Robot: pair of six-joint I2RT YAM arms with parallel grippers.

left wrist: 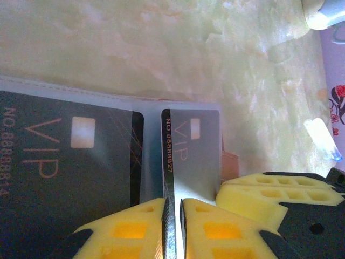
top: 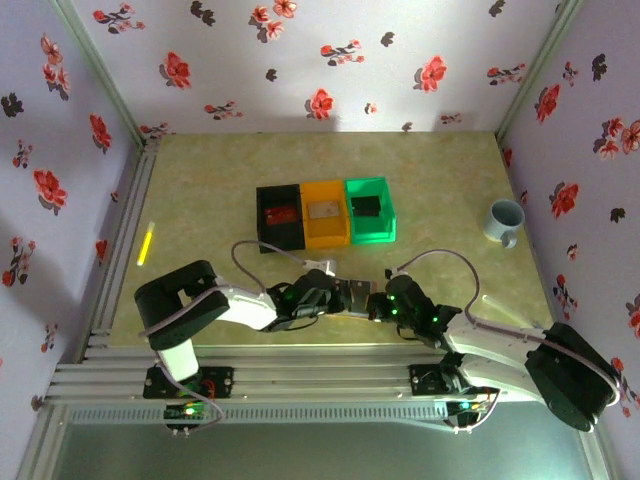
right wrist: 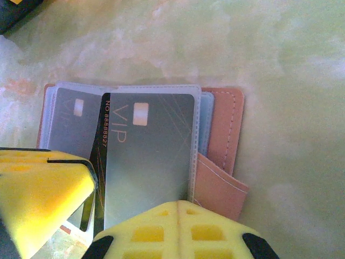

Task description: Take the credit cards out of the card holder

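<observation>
left tool (left wrist: 172, 216) gripped a VIP card (left wrist: 194, 156) by its edge, card holder (right wrist: 221, 135) lay open on the desk (left wrist: 161, 54), right tool (top: 378, 302) seemingly pressed it down, grip unclear

The held card (left wrist: 191, 156), pinched edge-on in my left gripper (left wrist: 172, 226) and part-way out of the holder (left wrist: 108, 100), carries "VIP" in thin copper letters. Along the black strip on its edge it reads "NO 88888827".

From my right wrist, that held card (right wrist: 148, 162) lies over the holder's (right wrist: 223, 140) clear sleeves. There I read "VIP" and "NO 88888827" again, the number running down the dark strip on the side away from the holder's pink flap.

The sleeved card (left wrist: 59, 178), inside the holder just beside the held card, reads "VIP" and "NO 88888814". Those digits sit at the picture's edge, so I am less sure of them.
</observation>
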